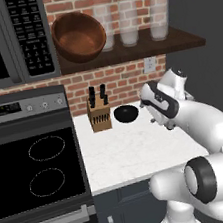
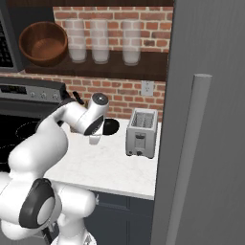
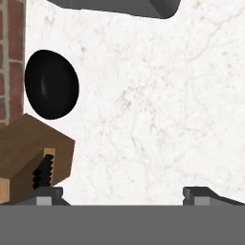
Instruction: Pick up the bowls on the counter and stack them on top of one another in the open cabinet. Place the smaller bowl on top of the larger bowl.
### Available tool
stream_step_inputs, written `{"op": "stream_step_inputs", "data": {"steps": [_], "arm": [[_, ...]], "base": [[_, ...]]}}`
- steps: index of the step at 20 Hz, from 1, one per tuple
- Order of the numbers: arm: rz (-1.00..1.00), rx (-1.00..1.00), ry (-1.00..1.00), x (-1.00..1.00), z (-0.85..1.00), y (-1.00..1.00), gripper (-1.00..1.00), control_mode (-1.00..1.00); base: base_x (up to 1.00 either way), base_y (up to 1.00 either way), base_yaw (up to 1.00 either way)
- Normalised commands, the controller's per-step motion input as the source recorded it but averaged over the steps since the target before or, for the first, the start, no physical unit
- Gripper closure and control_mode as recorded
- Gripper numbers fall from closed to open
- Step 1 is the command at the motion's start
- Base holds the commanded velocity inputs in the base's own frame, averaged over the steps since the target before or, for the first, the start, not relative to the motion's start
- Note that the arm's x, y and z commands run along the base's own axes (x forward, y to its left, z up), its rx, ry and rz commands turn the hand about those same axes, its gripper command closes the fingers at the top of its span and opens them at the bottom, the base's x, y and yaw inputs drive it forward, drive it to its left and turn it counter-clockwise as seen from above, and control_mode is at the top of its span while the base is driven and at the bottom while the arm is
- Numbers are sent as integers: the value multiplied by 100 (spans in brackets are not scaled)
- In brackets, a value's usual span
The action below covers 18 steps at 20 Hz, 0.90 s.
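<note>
While the pincer stands apart, the small glossy black bowl sits on the counter.

The arm bends forward, its hand pointing down, fingers spread wide, empty.

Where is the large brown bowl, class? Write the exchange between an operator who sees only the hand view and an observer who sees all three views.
Operator: I see the smaller bowl on the counter. Where is the brown one?
Observer: The larger bowl already sits up in the open cabinet, left of three glass jars.
Operator: What else stands on the counter near the black one?
Observer: A toaster, to its right.
</note>
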Motion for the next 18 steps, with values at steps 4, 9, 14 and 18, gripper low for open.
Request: {"op": "stream_step_inputs", "data": {"steps": [4, 9, 14, 18], "arm": [[-4, -2, 1, 28, -9, 2, -100, -100], [-3, -5, 1, 19, -20, 5, -100, -100], [-3, -5, 2, 14, -29, 3, -100, -100], [0, 0, 0, 12, -19, 0, -100, -100]], "base": [[0, 0, 0], [0, 0, 0], [0, 0, 0], [0, 0, 0]]}}
